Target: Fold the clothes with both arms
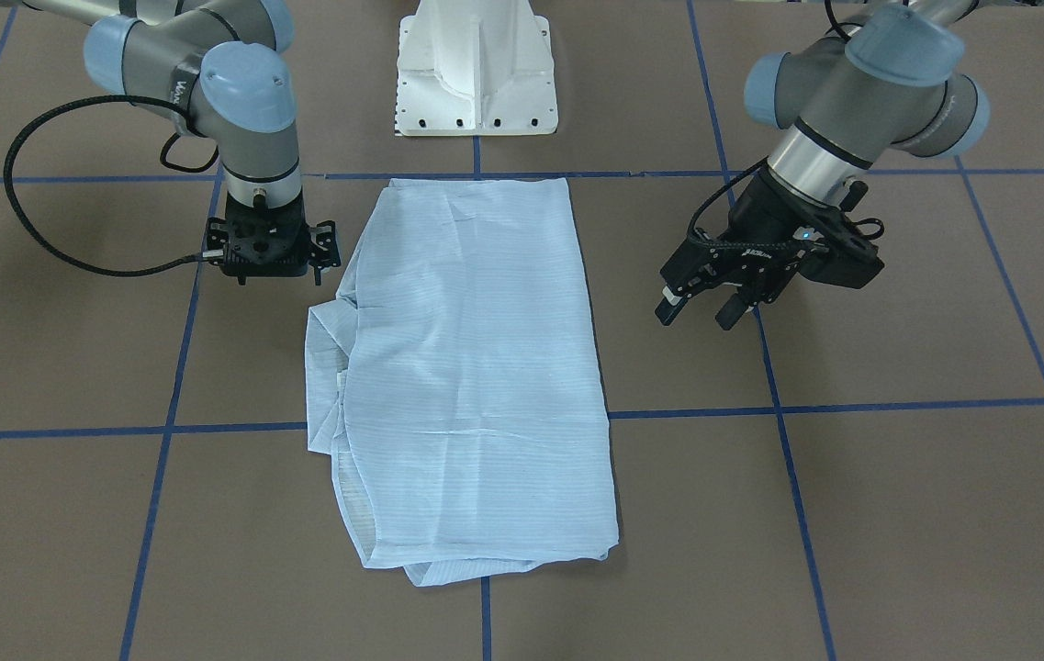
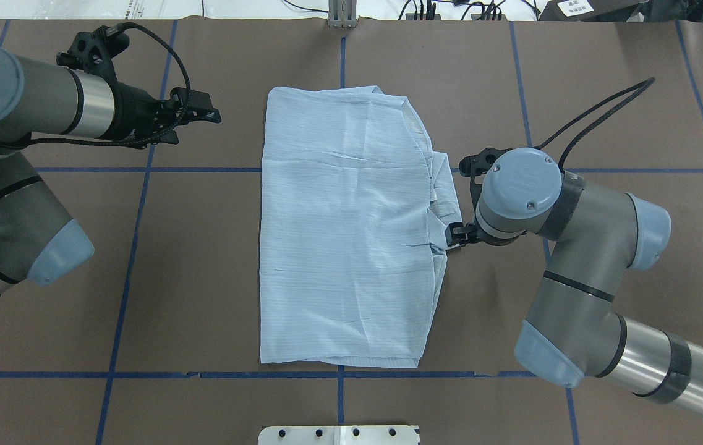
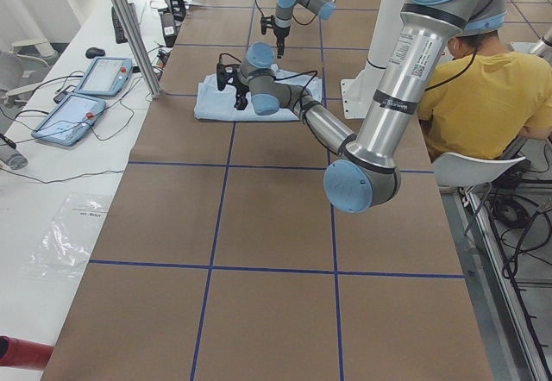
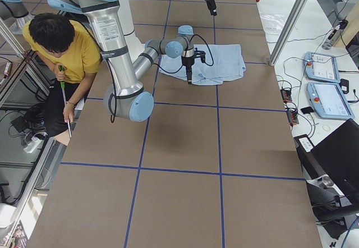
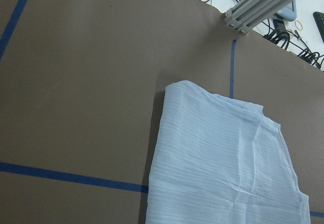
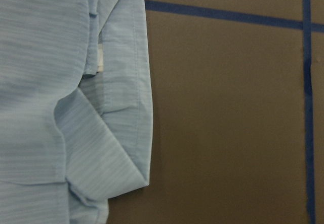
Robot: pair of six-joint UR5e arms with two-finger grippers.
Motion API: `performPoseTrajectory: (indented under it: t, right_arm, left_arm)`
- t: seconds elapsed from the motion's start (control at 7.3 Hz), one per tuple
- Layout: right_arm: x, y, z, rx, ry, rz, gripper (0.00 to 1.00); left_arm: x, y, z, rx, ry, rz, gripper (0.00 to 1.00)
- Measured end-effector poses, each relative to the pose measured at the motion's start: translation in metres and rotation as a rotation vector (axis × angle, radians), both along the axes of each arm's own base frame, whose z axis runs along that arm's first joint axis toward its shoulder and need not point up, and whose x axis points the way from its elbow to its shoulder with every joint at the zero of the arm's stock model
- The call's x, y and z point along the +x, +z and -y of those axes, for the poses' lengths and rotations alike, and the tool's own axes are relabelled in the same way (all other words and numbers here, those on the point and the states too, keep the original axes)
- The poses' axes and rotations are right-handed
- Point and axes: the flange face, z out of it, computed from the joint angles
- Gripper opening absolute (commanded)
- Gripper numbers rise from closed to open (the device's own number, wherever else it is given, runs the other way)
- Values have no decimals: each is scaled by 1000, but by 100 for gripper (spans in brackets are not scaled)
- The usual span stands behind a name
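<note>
Left gripper [image 1: 698, 315]: fingers spread, nothing between them, tilted, hangs over bare brown table [image 1: 898, 514], near the pale-blue striped shirt [image 1: 476, 367] but apart from it. Right gripper [image 1: 269, 250]: points straight down, just beside the shirt's opposite long edge. Its fingers are spread, not touching cloth. Shirt lies flat mid-table between both arms, folded to a long rectangle, with rumpled layers poking out on the right-gripper side. White pedestal base [image 1: 476, 69] near one short end.
</note>
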Motion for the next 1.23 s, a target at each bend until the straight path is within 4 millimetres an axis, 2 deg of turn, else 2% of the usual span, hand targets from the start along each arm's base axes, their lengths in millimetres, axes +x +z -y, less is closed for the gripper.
performPoseTrajectory:
  t: [0.41, 0.55, 0.96, 1.23]
  right_arm:
    - [-59, -36, -78, -261, 276, 105, 98]
    - [-71, -45, -96, -360, 385, 147, 96]
    - [-94, -53, -134, -653, 764, 235, 90]
    - [-101, -51, -147, -737, 900, 289, 89]
  left_arm:
    - [-3, -7, -3, -5, -2, 5, 97]
    - [-4, -8, -3, -5, -4, 3, 97]
    - [-5, -9, -4, -7, -9, 1, 97]
    - [-6, -10, -4, -6, -13, 1, 97]
